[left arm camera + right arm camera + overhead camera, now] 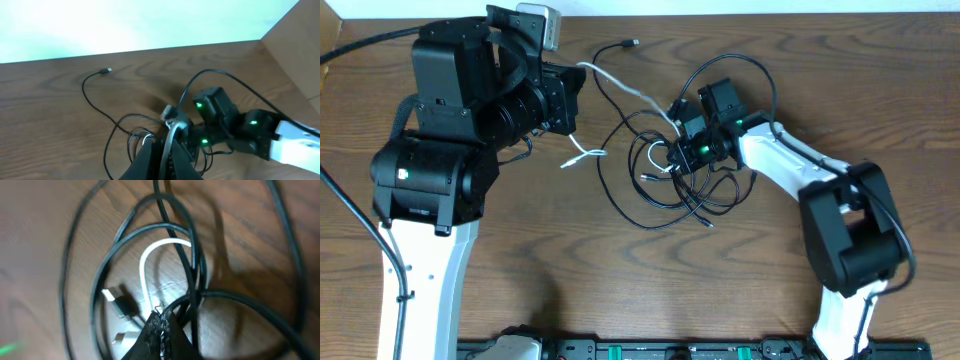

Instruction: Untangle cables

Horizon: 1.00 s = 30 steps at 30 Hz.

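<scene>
Right gripper (162,330) is pinched shut right in the knot, can't tell if it's caught a strand. Left gripper (165,146) is clamped on the white cable (620,85) out at 10 o'clock. Black cables (197,270) sit in one looped heap around 2 o'clock of mid-table, so barely started imo.

1. You have a dark brown wood-grain tabletop (520,250) filling nearly all of the overhead view, its grain running from 9 to 3 o'clock.
2. At 12 o'clock there, a thin pale white band (770,6) borders the table's far edge.
3. In the left wrist view, you see a pale bluish-white wall (125,20) at 12 o'clock.
4. A light tan flat panel (300,40) stands at 2 o'clock, meeting the tabletop.
</scene>
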Each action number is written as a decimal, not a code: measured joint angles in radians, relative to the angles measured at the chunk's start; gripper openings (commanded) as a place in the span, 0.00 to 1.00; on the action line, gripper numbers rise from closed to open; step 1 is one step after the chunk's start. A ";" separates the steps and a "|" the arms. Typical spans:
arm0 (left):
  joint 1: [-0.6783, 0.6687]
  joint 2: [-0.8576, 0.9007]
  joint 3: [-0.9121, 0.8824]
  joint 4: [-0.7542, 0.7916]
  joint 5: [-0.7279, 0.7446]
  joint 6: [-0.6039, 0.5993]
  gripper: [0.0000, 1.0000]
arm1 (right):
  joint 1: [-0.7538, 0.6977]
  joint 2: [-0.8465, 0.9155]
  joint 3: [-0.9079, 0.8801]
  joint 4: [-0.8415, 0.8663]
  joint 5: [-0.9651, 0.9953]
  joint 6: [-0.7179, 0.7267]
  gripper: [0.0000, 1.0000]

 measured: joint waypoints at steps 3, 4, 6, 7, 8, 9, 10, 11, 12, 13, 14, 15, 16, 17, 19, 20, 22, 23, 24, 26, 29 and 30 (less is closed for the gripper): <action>0.000 0.002 0.000 0.000 0.000 0.000 0.07 | -0.005 -0.102 -0.006 -0.014 0.006 0.041 0.01; 0.000 0.006 0.000 0.000 0.000 0.000 0.07 | -0.008 -0.164 -0.006 -0.017 0.010 0.064 0.01; 0.000 0.016 0.000 -0.001 0.000 0.000 0.07 | -0.018 -0.274 -0.005 -0.032 0.017 0.112 0.01; 0.000 0.023 0.000 -0.003 0.000 0.000 0.07 | -0.021 -0.306 -0.005 -0.041 0.020 0.132 0.01; 0.000 0.031 0.000 -0.005 0.000 0.000 0.07 | -0.024 -0.336 -0.005 -0.058 0.027 0.157 0.01; 0.000 0.041 0.000 -0.007 0.000 0.000 0.07 | -0.030 -0.380 -0.004 -0.095 0.051 0.216 0.01; 0.000 0.058 0.000 -0.013 0.000 0.000 0.07 | -0.031 -0.390 -0.004 -0.107 0.062 0.234 0.01; 0.000 0.071 0.000 -0.018 0.000 0.000 0.07 | -0.033 -0.396 -0.003 -0.133 0.086 0.267 0.01; 0.000 0.082 0.000 -0.020 0.000 0.000 0.07 | -0.034 -0.397 -0.003 -0.156 0.106 0.292 0.01; 0.000 0.093 0.000 -0.023 0.000 0.000 0.07 | -0.034 -0.396 -0.003 -0.167 0.119 0.307 0.01; 0.000 0.103 0.000 -0.023 0.000 0.000 0.07 | -0.034 -0.395 -0.003 -0.178 0.123 0.314 0.01; 0.000 0.116 0.000 -0.025 -0.001 0.000 0.08 | -0.034 -0.395 -0.003 -0.187 0.124 0.317 0.01; 0.000 0.120 -0.001 -0.025 -0.001 0.000 0.17 | -0.034 -0.395 -0.003 -0.190 0.121 0.317 0.01; 0.000 0.136 -0.001 -0.033 -0.002 0.000 0.35 | -0.034 -0.395 -0.003 -0.197 0.119 0.318 0.01; 0.000 0.161 -0.001 -0.053 0.000 0.000 0.53 | -0.034 -0.395 -0.003 -0.202 0.117 0.320 0.01; 0.000 0.177 -0.001 -0.065 0.003 -0.003 0.54 | -0.035 -0.395 -0.003 -0.202 0.116 0.321 0.01; 0.000 0.215 -0.001 -0.085 0.012 -0.004 0.55 | -0.036 -0.395 -0.003 -0.203 0.115 0.321 0.01; 0.000 0.243 -0.001 -0.094 0.021 -0.002 0.56 | -0.039 -0.395 -0.003 -0.203 0.114 0.321 0.01; 0.000 0.264 -0.002 -0.098 0.032 -0.001 0.55 | -0.040 -0.395 -0.003 -0.204 0.113 0.321 0.01; 0.000 0.306 -0.002 -0.103 0.066 0.014 0.55 | -0.049 -0.395 -0.003 -0.217 0.113 0.325 0.01; 0.000 0.387 -0.009 -0.104 0.203 0.085 0.54 | -0.071 -0.395 -0.003 -0.245 0.113 0.340 0.01; 0.000 0.412 -0.018 -0.103 0.272 0.127 0.53 | -0.075 -0.395 -0.003 -0.249 0.113 0.340 0.01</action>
